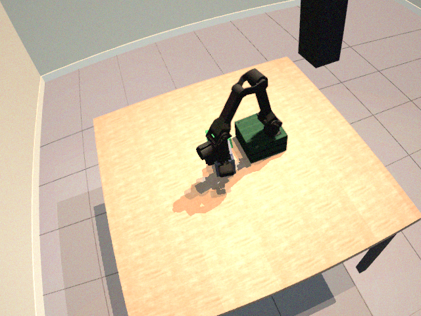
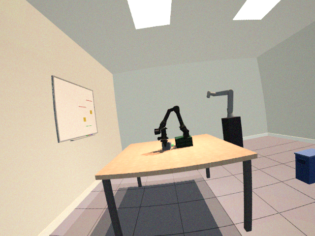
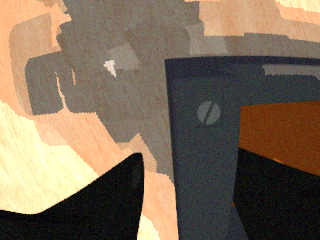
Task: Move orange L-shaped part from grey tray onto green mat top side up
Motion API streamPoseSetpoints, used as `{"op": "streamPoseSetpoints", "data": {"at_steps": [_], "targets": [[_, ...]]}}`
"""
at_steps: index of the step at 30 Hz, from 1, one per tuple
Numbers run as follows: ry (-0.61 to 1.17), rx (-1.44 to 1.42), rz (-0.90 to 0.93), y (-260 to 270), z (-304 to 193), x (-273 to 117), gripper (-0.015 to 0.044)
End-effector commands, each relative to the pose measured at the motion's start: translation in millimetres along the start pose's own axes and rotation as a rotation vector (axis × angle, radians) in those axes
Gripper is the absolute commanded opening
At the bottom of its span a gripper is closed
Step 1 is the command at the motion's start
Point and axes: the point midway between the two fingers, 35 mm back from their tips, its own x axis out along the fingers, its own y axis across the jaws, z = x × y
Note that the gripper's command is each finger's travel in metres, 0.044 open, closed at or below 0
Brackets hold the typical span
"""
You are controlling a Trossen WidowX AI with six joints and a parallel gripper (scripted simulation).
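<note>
The grey tray (image 1: 233, 159) (image 2: 168, 146) (image 3: 205, 155) stands on the table under my gripper. The orange part (image 3: 280, 125) shows only in the wrist view, inside the tray's wall at right, in shadow. My gripper (image 1: 223, 159) (image 2: 165, 142) (image 3: 183, 158) is open, with the tray's end wall between the fingers. It is low at the tray's near end: one finger is outside the wall, and the other is over the orange part and hides much of it. Whether it touches the part, and whether the far end is raised, I cannot tell. The green mat (image 1: 231, 143) (image 2: 172, 145) shows in slivers behind the arm.
The arm's green base block (image 1: 260, 139) (image 2: 183, 141) stands right of the tray. The wooden table (image 1: 272, 210) (image 2: 177, 158) carries the arm's shadow beside the tray. A screw head (image 3: 208, 113) sits in the tray's corner.
</note>
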Motion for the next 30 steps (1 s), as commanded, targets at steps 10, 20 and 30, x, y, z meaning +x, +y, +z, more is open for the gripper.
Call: {"op": "streamPoseSetpoints", "data": {"at_steps": [10,20,30], "targets": [[-0.008,0.002,-0.005,1.9,5.5,-65.1,0.018],[-0.021,0.005,0.003,-2.2,3.3,-104.8,0.018],[-0.021,0.005,0.003,-2.2,3.3,-104.8,0.018]]}}
